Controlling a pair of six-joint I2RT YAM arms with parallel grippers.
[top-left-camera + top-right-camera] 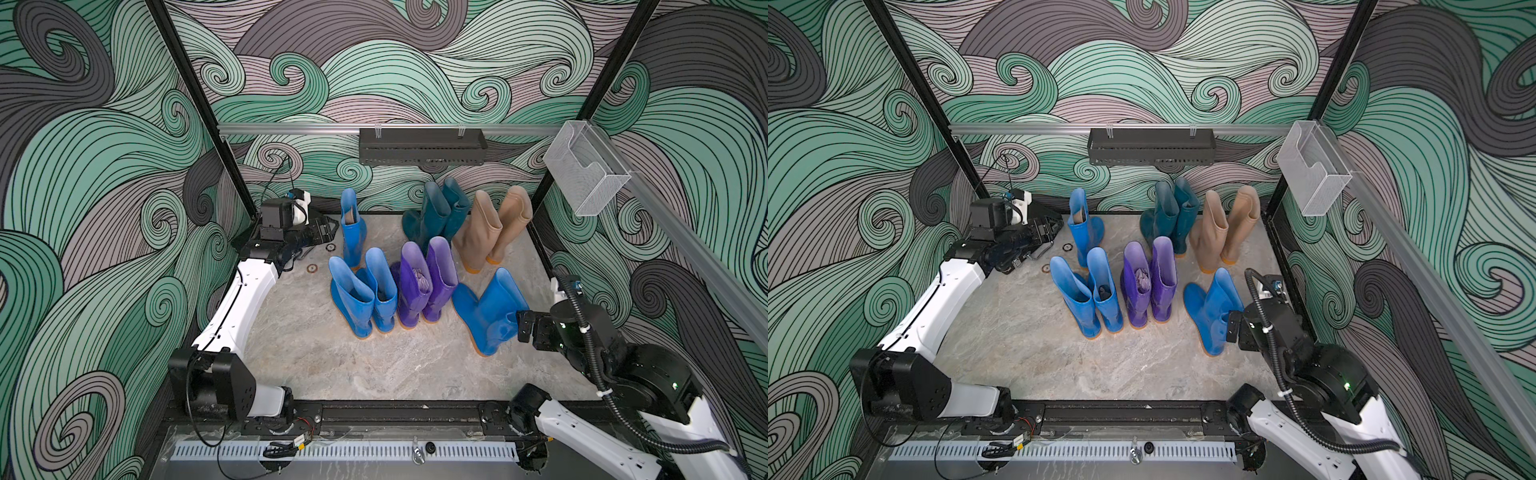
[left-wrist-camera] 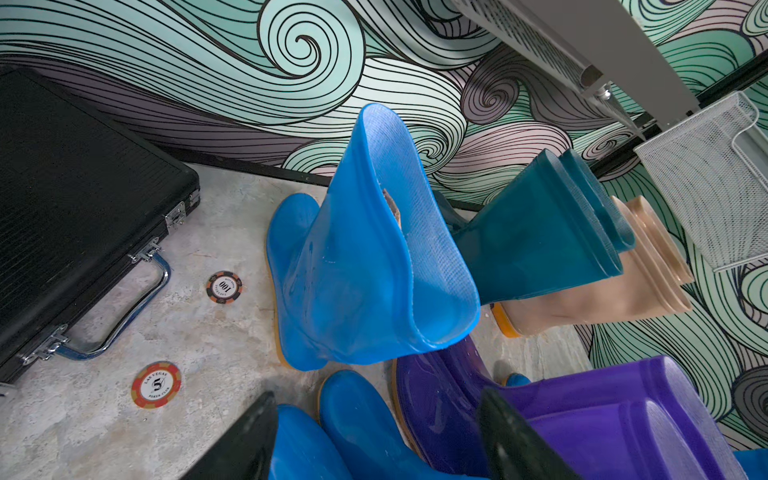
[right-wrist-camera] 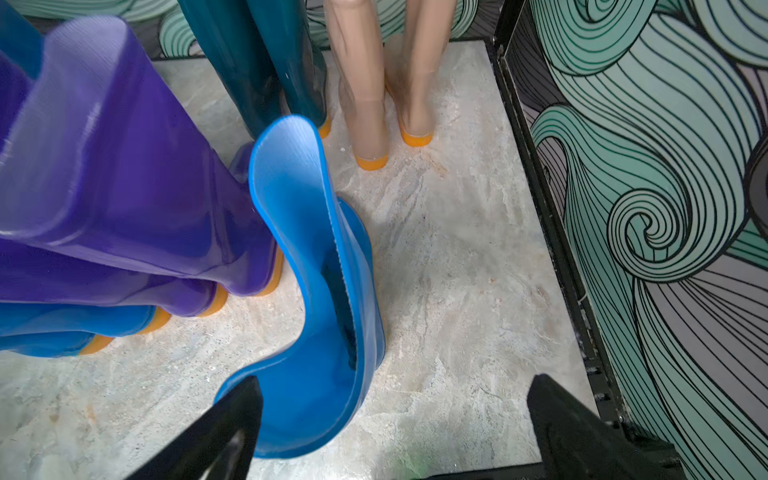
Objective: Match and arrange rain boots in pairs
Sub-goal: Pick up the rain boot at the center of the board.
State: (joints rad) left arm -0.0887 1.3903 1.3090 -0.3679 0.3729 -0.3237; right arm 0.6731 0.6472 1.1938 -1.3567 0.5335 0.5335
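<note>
The black case (image 2: 75, 208) is mostly buried under my left arm in both top views. Only my left wrist view shows it, and there it is cut off at the frame edge. Something crumpled sits inside one boot of the purple pair (image 1: 428, 286), and I cannot make out what it is. That pair also hides the lower parts of the teal pair (image 1: 434, 214) standing right behind it.

Counting the rain boots on the desk (image 1: 374, 374), I get ten, all upright:
- Four are blue.
- Two are purple.
- Two are teal.
- Two are beige.

The blue pair (image 1: 365, 299) stands just beside the purple pair on my left. A single blue boot (image 1: 353, 232) stands farther back on that same side. The beige pair (image 1: 494, 230) stands behind the purple pair, to my right. The last blue boot (image 1: 490, 311) stands alone near the purple pair on my right.

Two poker chips (image 2: 224, 286) (image 2: 156, 384) lie between the case and the blue boots.

My left tool (image 2: 376, 395) has its fingers apart and grips nothing. It is well left of the purple pair, near the back blue boot. My right tool (image 3: 397, 379) is spread wide at the rim of the lone blue boot. I cannot tell whether a finger touches it.
</note>
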